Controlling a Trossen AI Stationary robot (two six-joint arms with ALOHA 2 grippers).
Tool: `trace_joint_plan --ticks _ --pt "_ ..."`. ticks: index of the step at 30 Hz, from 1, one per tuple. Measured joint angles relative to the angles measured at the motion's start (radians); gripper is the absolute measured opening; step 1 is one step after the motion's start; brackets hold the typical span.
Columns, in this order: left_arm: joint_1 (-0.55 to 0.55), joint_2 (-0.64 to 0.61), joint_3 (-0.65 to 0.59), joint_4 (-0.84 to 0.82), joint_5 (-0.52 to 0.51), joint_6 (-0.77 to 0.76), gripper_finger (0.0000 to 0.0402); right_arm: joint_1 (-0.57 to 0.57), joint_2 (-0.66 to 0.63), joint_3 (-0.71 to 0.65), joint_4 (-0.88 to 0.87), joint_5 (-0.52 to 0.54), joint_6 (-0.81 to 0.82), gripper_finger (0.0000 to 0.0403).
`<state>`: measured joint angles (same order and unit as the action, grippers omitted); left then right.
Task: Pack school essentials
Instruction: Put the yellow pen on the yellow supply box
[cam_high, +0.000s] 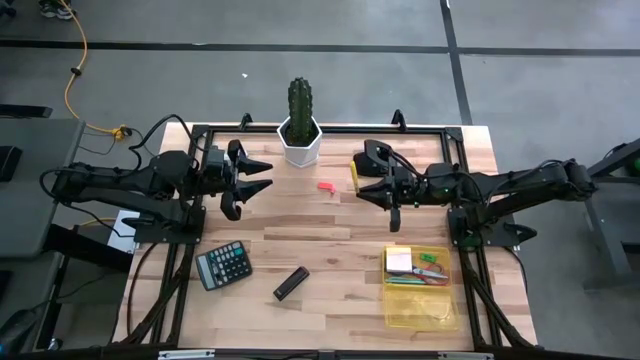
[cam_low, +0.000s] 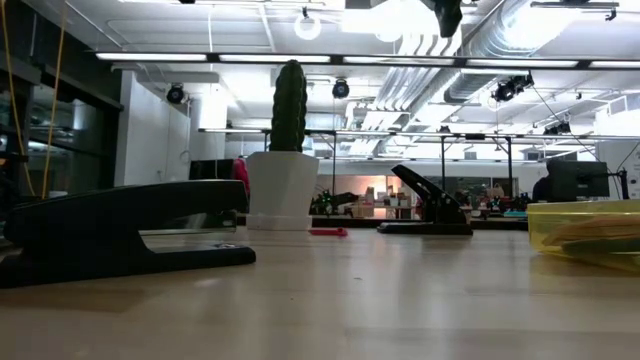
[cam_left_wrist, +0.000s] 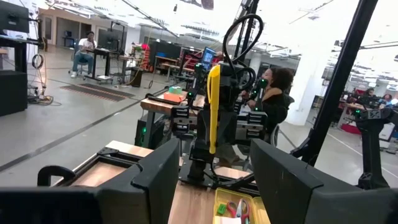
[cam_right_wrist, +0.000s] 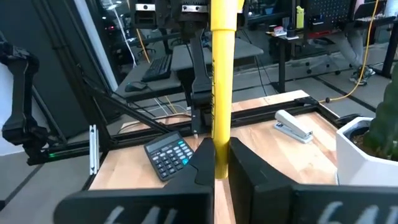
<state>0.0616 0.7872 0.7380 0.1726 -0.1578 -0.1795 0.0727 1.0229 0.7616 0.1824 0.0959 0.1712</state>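
My right gripper (cam_high: 359, 183) hovers over the table's far middle, shut on a yellow marker (cam_right_wrist: 222, 87), which stands upright in the left wrist view (cam_left_wrist: 213, 106). My left gripper (cam_high: 262, 178) faces it from the table's left, open with nothing between its fingers (cam_left_wrist: 214, 158). A clear yellow box (cam_high: 448, 300) near the right front holds a sticky-note pad (cam_high: 399, 260), red-handled scissors (cam_high: 432, 272) and thin green pens (cam_high: 412, 281). A small red item (cam_high: 325, 186) lies flat on the table between the two grippers. My right gripper pinches the yellow marker's lower part (cam_right_wrist: 220, 146) between its two fingers. The fingers come level from the table's right and lie across the marker. The marker stands upright above the fingers, lifted clear of the table.
A white pot with a cactus (cam_high: 300, 130) stands at the far middle. A black calculator (cam_high: 224, 265) and a black stapler (cam_high: 291, 283) lie near the front left. People sit at desks in the room beyond (cam_left_wrist: 273, 93). Bare wood lies between the stapler and the box.
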Motion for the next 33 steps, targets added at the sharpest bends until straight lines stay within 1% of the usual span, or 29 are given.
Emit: trace_joint_plan --ticks 2,5,7,9,12,16,20,24,27,29,33 --pt "0.0 0.0 0.0 0.0 0.0 0.0 0.0186 0.0 0.0 0.0 -0.01 -0.003 0.012 0.0" --pt "0.0 0.0 0.0 0.0 -0.001 -0.001 0.0186 0.002 0.0 0.002 -0.077 -0.075 0.079 0.0" --pt "0.0 0.0 0.0 0.0 -0.001 -0.003 0.0186 0.023 0.0 0.002 -0.174 -0.135 0.16 0.0" --pt "0.0 0.0 0.0 0.0 -0.001 -0.001 0.0186 0.069 0.0 0.002 -0.299 -0.181 0.242 0.0" --pt "0.001 0.0 0.0 0.0 -0.002 -0.001 0.0186 0.175 0.0 0.002 -0.52 -0.229 0.377 0.0" --pt "0.001 0.0 0.0 0.0 -0.011 -0.001 0.0186 0.37 0.0 0.002 -0.815 -0.238 0.551 0.0" --pt "0.002 0.0 0.0 0.0 -0.012 0.0 0.0186 0.549 0.0 0.001 -1.007 -0.239 0.729 0.0" --pt "0.002 0.0 0.0 0.0 -0.012 -0.001 0.0186 0.676 0.0 -0.051 -1.084 -0.284 0.87 0.0" --pt "0.002 0.0 0.0 0.0 -0.012 -0.001 0.0186 0.71 0.0 -0.102 -1.09 -0.281 0.936 0.0" --pt "0.002 0.0 0.0 0.0 -0.012 -0.001 0.0186 0.714 0.002 -0.119 -1.089 -0.261 0.925 0.0" --pt "0.002 0.0 0.0 0.0 -0.014 -0.001 0.0186 0.713 0.024 -0.123 -1.077 -0.271 0.79 0.0"
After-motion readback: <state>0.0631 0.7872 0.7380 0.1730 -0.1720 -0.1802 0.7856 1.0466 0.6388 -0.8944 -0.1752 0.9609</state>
